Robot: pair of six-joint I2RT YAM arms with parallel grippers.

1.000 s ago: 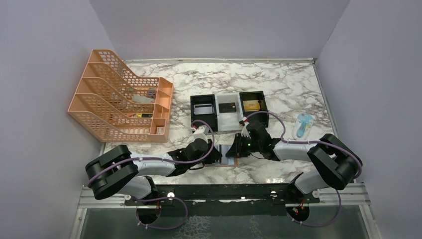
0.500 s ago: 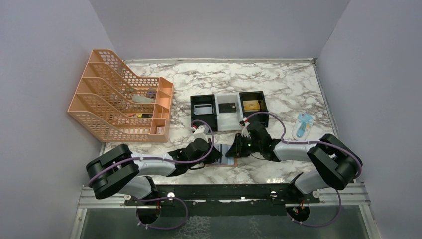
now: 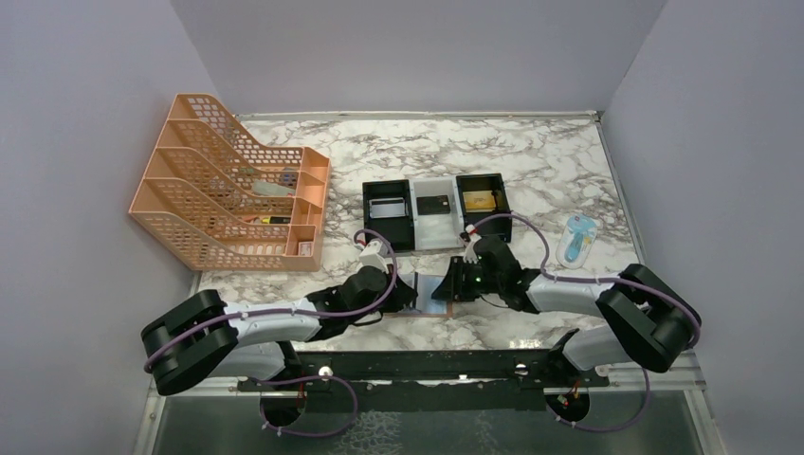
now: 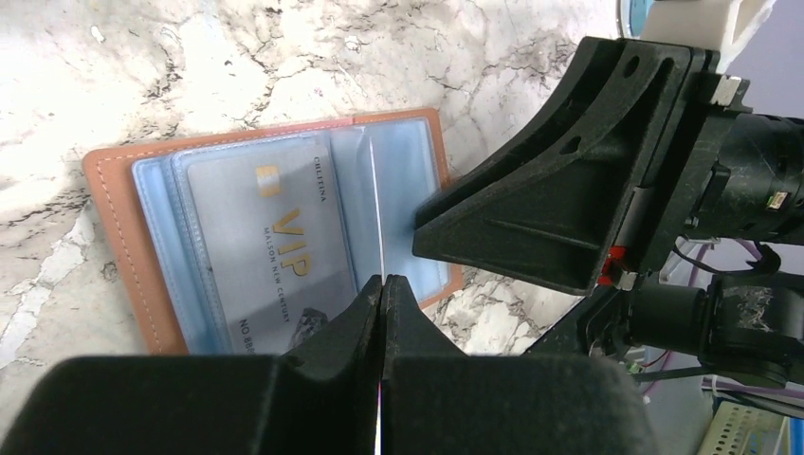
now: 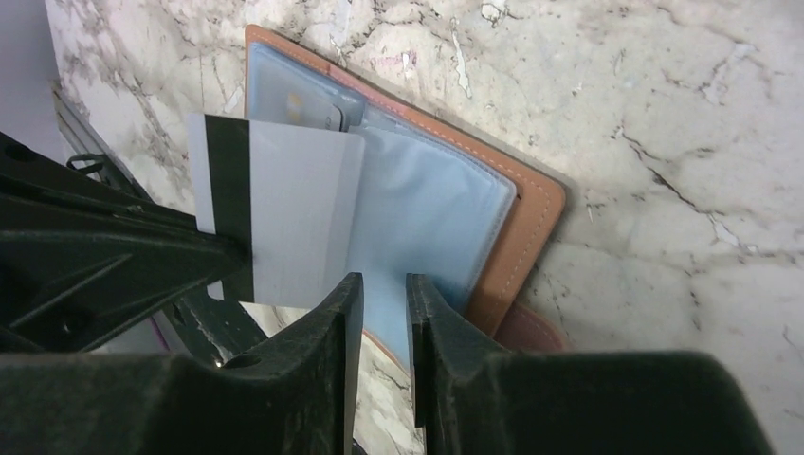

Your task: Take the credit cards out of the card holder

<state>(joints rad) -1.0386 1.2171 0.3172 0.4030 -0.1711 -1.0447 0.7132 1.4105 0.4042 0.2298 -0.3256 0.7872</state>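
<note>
Top view high, from rear, looking down — wrist views close, opposed, sharing card holder (image 4: 403,175) (image 5: 427,204).

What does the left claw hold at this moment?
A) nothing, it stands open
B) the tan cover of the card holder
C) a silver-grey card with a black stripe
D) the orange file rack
C: the left claw is shut on a thin edge, and the right wrist view shows that this is the silver-grey card with a black stripe, held up in front of the open card holder.
</note>
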